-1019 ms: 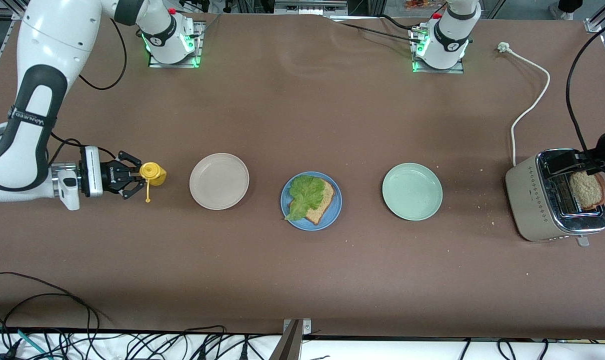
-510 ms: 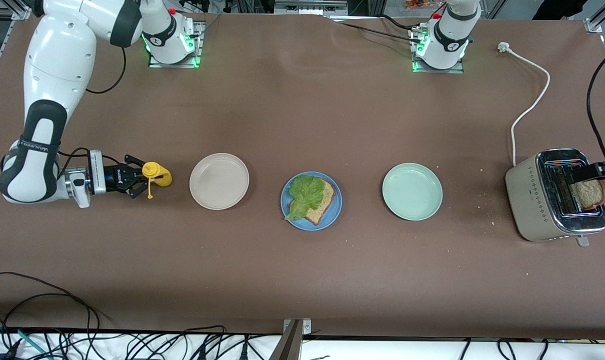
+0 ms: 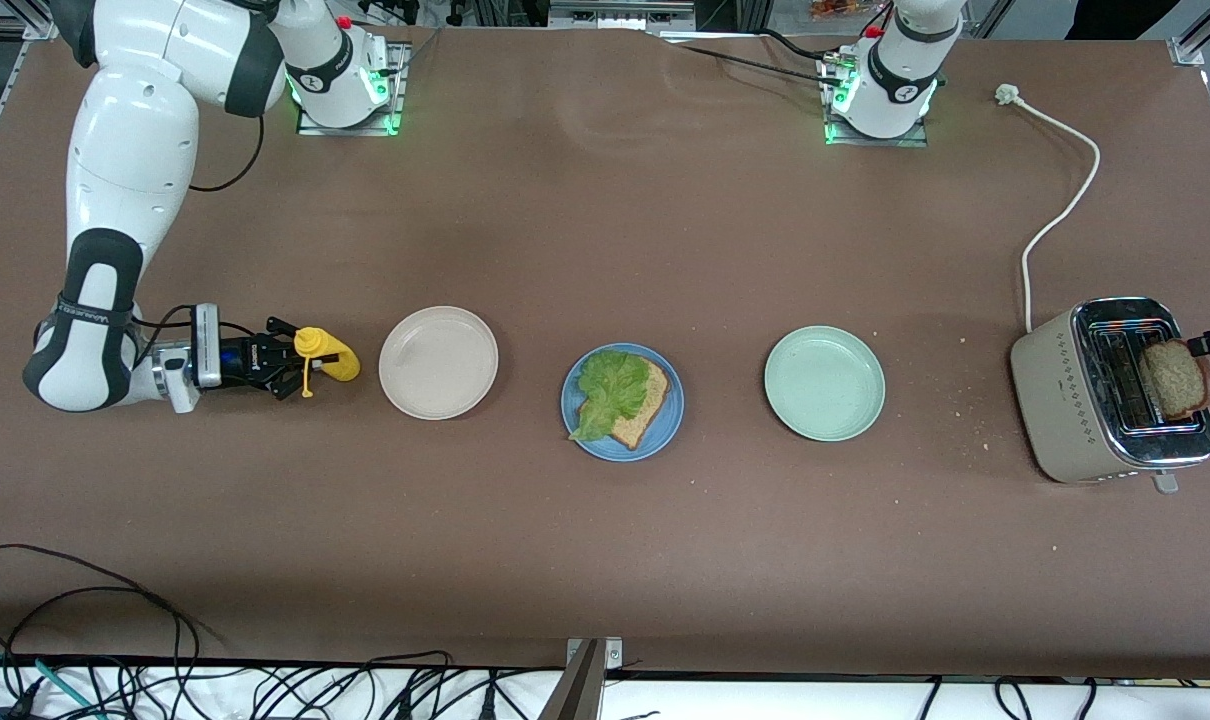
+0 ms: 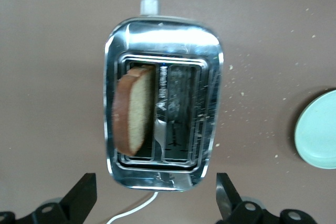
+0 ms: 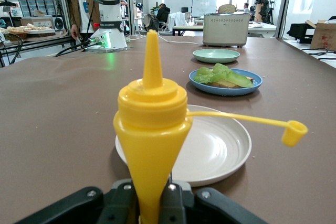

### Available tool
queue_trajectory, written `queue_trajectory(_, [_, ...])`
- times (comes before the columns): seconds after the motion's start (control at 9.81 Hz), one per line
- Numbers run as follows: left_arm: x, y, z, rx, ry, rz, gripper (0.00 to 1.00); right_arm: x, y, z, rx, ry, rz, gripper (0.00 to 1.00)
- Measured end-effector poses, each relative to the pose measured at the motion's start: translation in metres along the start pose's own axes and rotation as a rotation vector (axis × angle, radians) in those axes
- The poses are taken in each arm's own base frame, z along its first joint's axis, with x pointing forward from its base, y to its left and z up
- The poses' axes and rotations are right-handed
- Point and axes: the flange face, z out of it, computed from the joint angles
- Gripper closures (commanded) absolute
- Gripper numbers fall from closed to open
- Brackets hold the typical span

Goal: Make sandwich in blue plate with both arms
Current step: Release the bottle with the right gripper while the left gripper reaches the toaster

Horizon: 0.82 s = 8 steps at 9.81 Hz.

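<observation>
Sandwich half-built: right gripper (image 3: 287,362), at the right arm's end beside the beige plate (image 3: 438,362), clamps a yellow squeeze bottle (image 3: 325,355). Mid-table, blue plate (image 3: 576,420) holds one bread slice (image 3: 642,405) under lettuce (image 3: 613,385). Second slice (image 3: 1173,379) sits in the toaster (image 3: 1075,400); left gripper (image 4: 156,200) hovers above, jaws wide.

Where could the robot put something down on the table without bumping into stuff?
Bare table lies between the arm bases and the row of plates, and between that row and the front camera. The beige plate and green plate hold nothing. Crowded: the blue plate with bread and lettuce, the toaster, and the bottle in the right gripper.
</observation>
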Motion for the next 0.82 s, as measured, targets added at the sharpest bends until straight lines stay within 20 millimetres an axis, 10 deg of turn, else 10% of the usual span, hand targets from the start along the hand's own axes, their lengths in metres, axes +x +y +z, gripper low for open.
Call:
queue_trajectory(0.2, [-0.001, -0.032, 0.023, -0.026, -0.032, 0.017, 0.06, -0.01, -0.004, 0.001, -0.002, 0.009, 0.004, 0.62])
queue_trajectory(0.41, [0.006, -0.045, 0.054, -0.03, -0.078, 0.027, 0.06, -0.014, -0.006, 0.003, -0.002, 0.021, 0.009, 0.0])
queue_trajectory(0.82, [0.021, -0.046, 0.08, -0.029, -0.066, 0.038, 0.08, -0.016, -0.008, -0.006, -0.02, 0.023, 0.011, 0.0])
